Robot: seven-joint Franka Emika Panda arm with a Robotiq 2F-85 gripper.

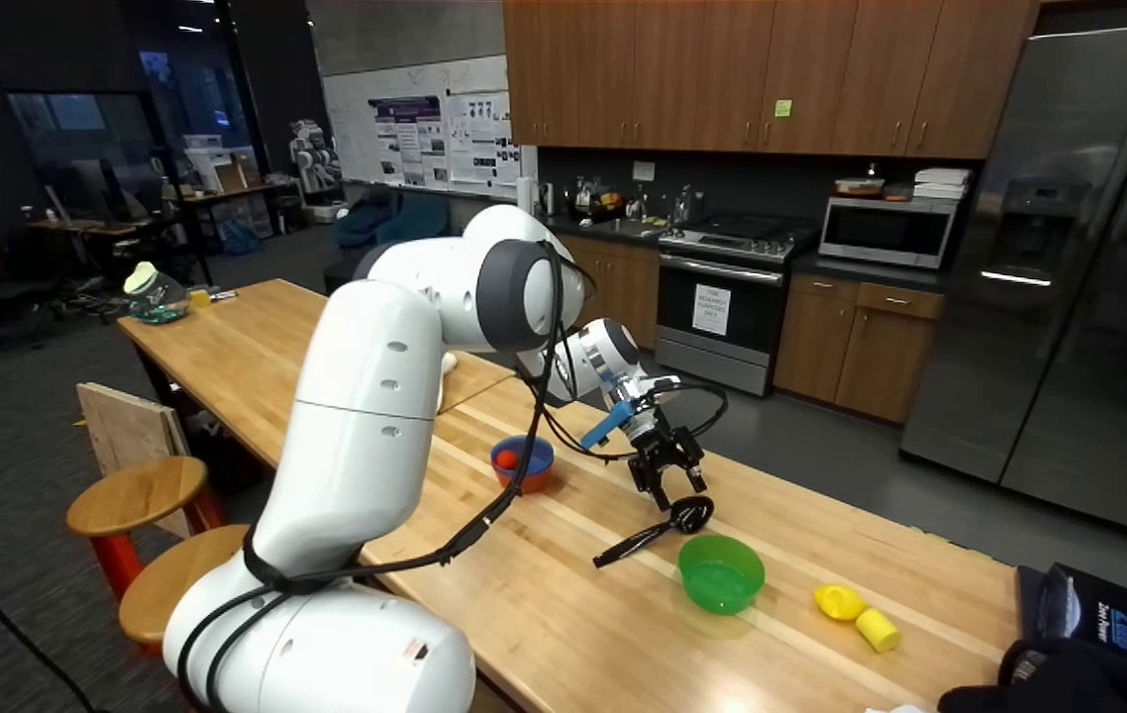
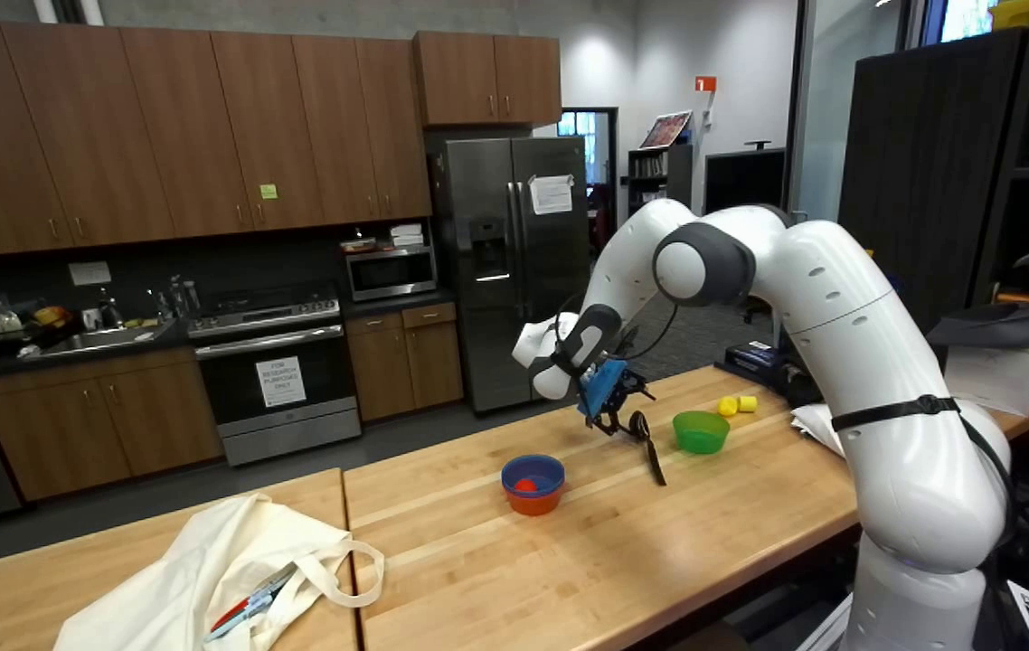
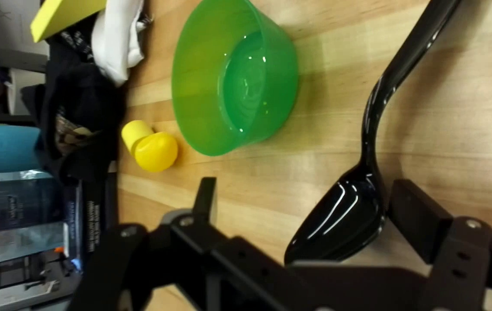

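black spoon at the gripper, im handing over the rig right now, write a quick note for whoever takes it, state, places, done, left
Gripper: open, nothing held; in the wrist view the scoop end of the black spoon shows between its jaws. Whether they touch, I cannot tell.
Places: spoon on the table, apart from the green bowl; yellow lemon-like piece and yellow cylinder side by side; blue bowl inside an orange bowl, holding a red ball.
Done: open jaws are at the spoon.
Left: spoon not yet gripped or lifted.
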